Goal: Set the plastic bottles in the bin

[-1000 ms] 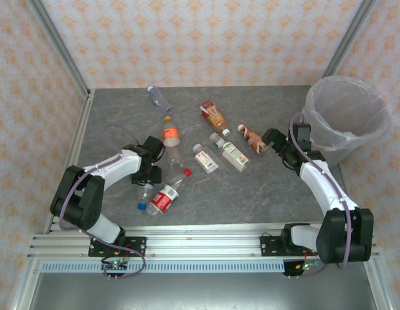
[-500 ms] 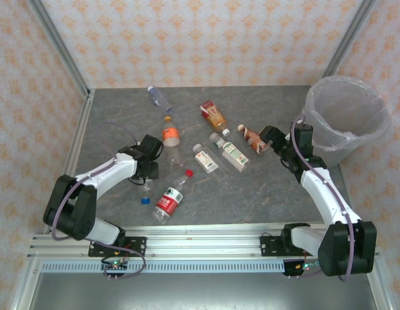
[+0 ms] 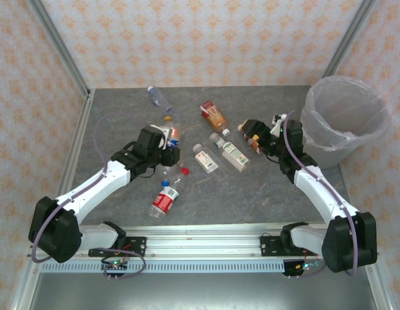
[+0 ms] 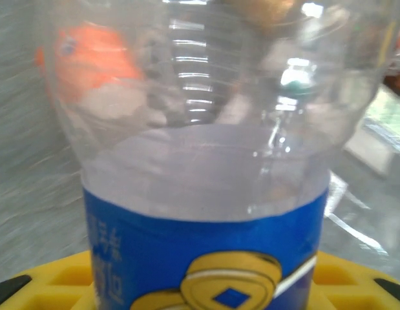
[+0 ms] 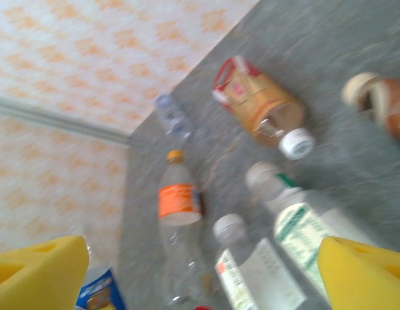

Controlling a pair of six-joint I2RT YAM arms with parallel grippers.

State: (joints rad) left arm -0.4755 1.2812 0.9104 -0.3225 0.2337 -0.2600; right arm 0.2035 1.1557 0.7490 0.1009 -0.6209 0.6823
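Between the yellow pads (image 4: pixel 51 283) of the left tool (image 3: pixel 167 145): blue-label bottle (image 4: pixel 206 258), pinched at the label. Clear ribbed plastic above, blue band with a gold coin emblem below. Held left of counter centre. It's off the surface.

Other bottles, all lying on the grey counter (image 3: pixel 264 194):
- orange-label bottle (image 5: pixel 179 201), orange cap, just beside the left tool
- small clear bottle (image 3: pixel 158 98), near the back edge
- red-and-tan-label bottle (image 3: pixel 212 116), white cap, back of centre
- white-green-label bottle (image 3: pixel 233 154) and white-label bottle (image 3: pixel 206 160), side by side at centre, both white caps
- red-label bottle (image 3: pixel 162 201), near the front edge
- brown bottle (image 5: pixel 387 106), pale cap, just beside the right tool (image 3: pixel 250 131)

None of them look to be touching, though the blur leaves some doubt.

Bin (image 3: pixel 332 147): back right corner, upright, translucent white, tapered, clear liner over the rim. Well apart from the held bottle. No bottle visible inside from the top view.

Right tool: pads spread wide, gripping nothing, between the bin and the centre cluster, pointed toward the bottles.
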